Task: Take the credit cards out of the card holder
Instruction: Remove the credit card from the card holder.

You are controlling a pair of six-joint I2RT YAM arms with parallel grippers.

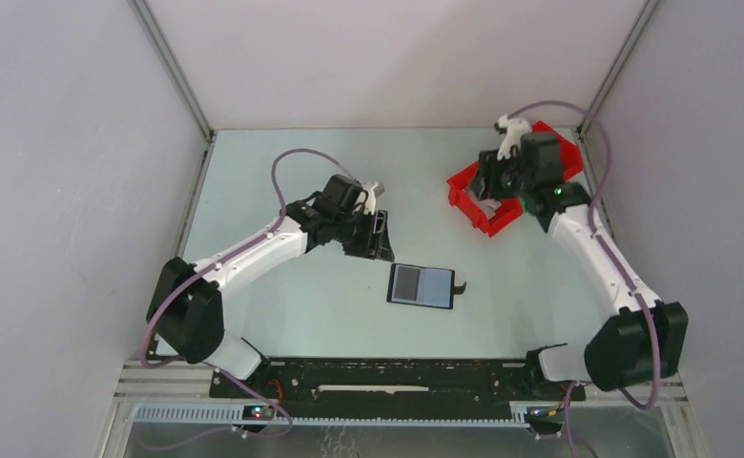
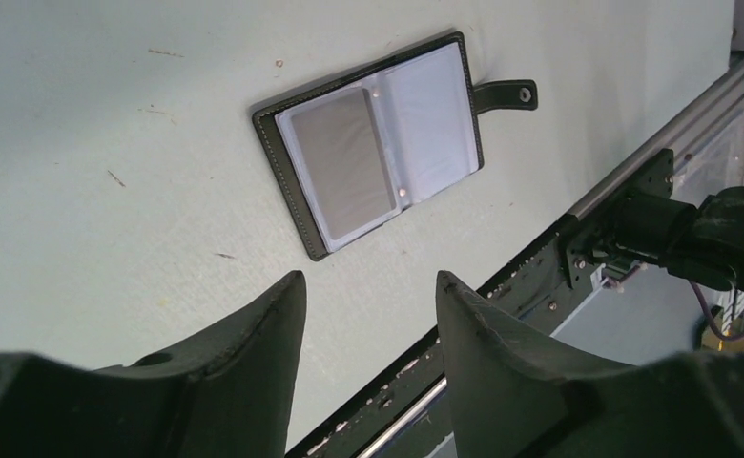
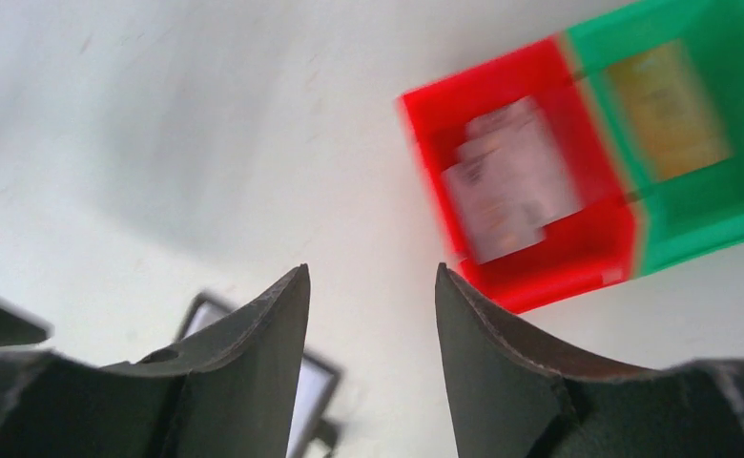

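The card holder (image 1: 422, 284) lies open and flat on the table, strap tab to the right. In the left wrist view the card holder (image 2: 378, 143) shows a grey card (image 2: 344, 164) in its left pocket and a pale right panel. My left gripper (image 1: 380, 246) is open and empty, up and left of the holder, not touching it; its jaws (image 2: 368, 286) stand apart. My right gripper (image 1: 490, 183) is open and empty over the red bin (image 1: 483, 218). Pale cards (image 3: 511, 181), blurred, lie in the red bin (image 3: 559, 277). A corner of the holder (image 3: 319, 391) shows behind my right gripper (image 3: 370, 277).
A green bin (image 3: 712, 234) stands against the red one and holds a yellowish item (image 3: 664, 110). The black rail (image 1: 397, 377) with the arm bases runs along the near edge. Grey walls close in the table at left, right and back.
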